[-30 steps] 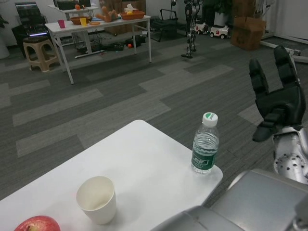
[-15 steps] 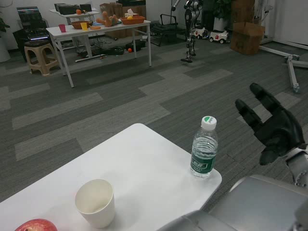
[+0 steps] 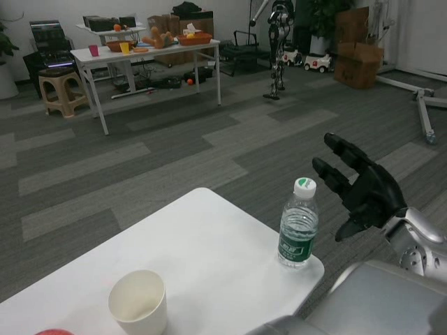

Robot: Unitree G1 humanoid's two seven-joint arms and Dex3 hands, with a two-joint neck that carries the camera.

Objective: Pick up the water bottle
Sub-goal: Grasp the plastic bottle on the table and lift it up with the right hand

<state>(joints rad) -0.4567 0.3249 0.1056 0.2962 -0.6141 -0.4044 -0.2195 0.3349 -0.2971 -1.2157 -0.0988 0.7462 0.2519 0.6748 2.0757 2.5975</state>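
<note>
Water bottle (image 3: 298, 225) stands upright near the right corner of the white table (image 3: 209, 237), green label, white cap. Right hand (image 3: 360, 187) hovers just right of the bottle — fingers spread, holding nothing, not touching it. Paper cup (image 3: 138, 303) sits well left of the bottle, nearer the front edge.
</note>
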